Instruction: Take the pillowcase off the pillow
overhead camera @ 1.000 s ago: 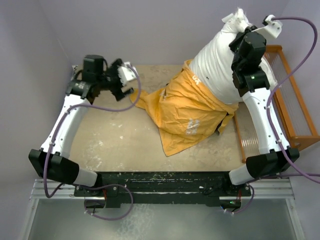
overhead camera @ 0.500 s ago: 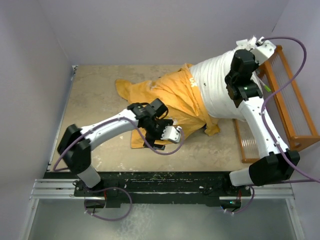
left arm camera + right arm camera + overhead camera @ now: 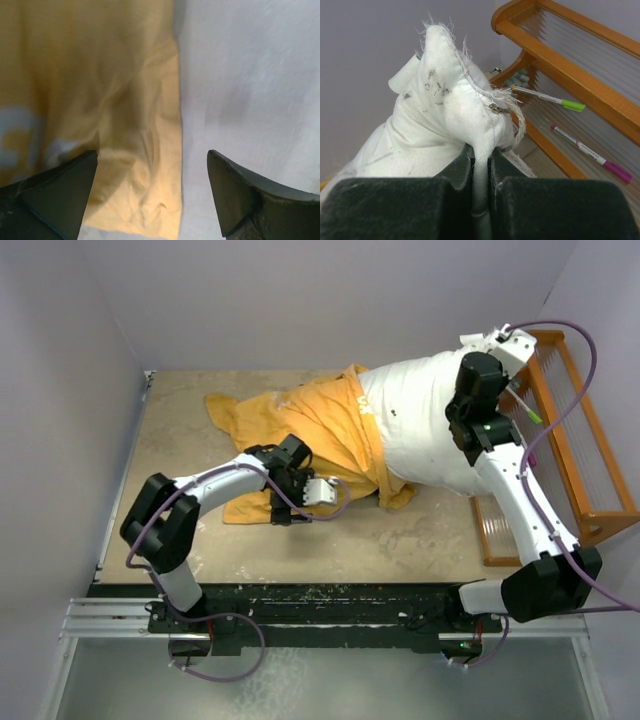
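Observation:
The white pillow [image 3: 430, 430] lies at the back right of the table, its left end still inside the pillowcase [image 3: 300, 420], which shows its yellow-orange inside and spreads to the left. My right gripper [image 3: 478, 358] is shut on the pillow's frayed far right corner [image 3: 465, 100]; the fabric is pinched between the fingers [image 3: 481, 155]. My left gripper [image 3: 283, 505] is open and empty, hovering over the pillowcase's near edge. In the left wrist view the orange fabric edge [image 3: 150, 150] lies between the spread fingers [image 3: 152, 160], with a pale surface to the right.
A wooden rack with clear slats [image 3: 570, 440] stands along the table's right edge, close behind the right arm. A green-capped pen [image 3: 572, 105] and a pink-capped pen [image 3: 615, 172] lie in it. Purple walls enclose the left, back and right.
My left arm swung from the far left to the pillowcase's near edge. The right gripper lowered the pillow towards the table, and the pillowcase spread out to the left.

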`<state>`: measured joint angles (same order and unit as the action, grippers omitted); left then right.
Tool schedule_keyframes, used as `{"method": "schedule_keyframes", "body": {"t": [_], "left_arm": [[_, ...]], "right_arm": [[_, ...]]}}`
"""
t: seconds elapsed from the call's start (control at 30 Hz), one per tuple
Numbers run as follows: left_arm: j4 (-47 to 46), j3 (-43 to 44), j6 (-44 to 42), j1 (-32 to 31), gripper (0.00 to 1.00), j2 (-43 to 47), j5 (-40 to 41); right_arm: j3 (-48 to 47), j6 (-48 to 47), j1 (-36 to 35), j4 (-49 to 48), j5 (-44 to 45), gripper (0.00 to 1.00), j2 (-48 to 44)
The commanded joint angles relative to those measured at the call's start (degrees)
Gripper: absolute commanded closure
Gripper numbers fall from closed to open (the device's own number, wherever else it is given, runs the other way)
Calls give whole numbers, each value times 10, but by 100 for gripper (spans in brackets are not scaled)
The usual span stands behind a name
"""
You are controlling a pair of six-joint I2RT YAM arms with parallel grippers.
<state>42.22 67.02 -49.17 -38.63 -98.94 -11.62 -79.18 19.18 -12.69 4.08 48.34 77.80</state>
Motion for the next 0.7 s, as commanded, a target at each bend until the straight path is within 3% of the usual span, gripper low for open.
{"method": "schedule_keyframes", "body": {"t": [0.0, 0.13, 0.27, 0.43, 0.67], "left_arm": [[22, -35, -48, 51, 9, 88, -8], [113, -41, -59, 97, 10, 151, -77], [194, -17, -34, 138, 14, 150, -111], [68, -81, -23, 174, 4, 175, -15], [-8, -49, 23, 216, 0, 89, -19]], "right_arm": [[1, -22, -1, -41, -19, 100, -30], [7, -20, -1, -42, -30, 100, -39], [25, -13, -1, -49, -44, 100, -54], [16, -13, -1, -36, -44, 100, -58], [13, -25, -1, -34, -55, 100, -80]]}}
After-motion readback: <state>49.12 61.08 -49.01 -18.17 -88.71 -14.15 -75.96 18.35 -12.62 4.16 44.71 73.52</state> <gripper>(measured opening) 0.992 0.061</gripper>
